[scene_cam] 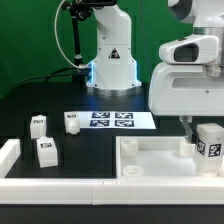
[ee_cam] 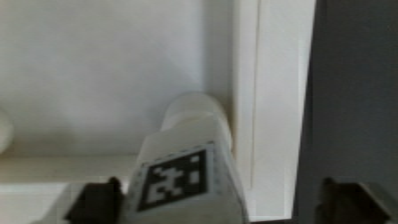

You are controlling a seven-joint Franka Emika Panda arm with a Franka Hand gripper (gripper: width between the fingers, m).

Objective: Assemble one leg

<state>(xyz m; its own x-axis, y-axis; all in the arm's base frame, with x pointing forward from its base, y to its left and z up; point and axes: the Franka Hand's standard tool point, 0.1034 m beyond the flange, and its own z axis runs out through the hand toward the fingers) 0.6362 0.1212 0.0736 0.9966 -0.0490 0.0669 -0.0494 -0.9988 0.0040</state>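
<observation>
The leg (ee_cam: 182, 165), a chunky white post with a black-and-white tag, lies between the fingers of my gripper (ee_cam: 217, 200). One dark finger (ee_cam: 100, 200) is close against it. The other finger (ee_cam: 338, 200) stands apart from it with a gap, so the jaws are open around the leg. In the exterior view the leg (scene_cam: 208, 140) stands upright at the right corner of the large white rimmed panel (scene_cam: 150, 165), right under my gripper (scene_cam: 196, 128). Its lower end is hidden behind the panel's rim (ee_cam: 267, 110).
Three more legs (scene_cam: 38, 124) (scene_cam: 72, 123) (scene_cam: 46, 152) lie on the black table at the exterior view's left. The marker board (scene_cam: 110, 120) lies behind the panel. A white rail (scene_cam: 60, 190) runs along the front and left edge. The robot base (scene_cam: 112, 60) is at the back.
</observation>
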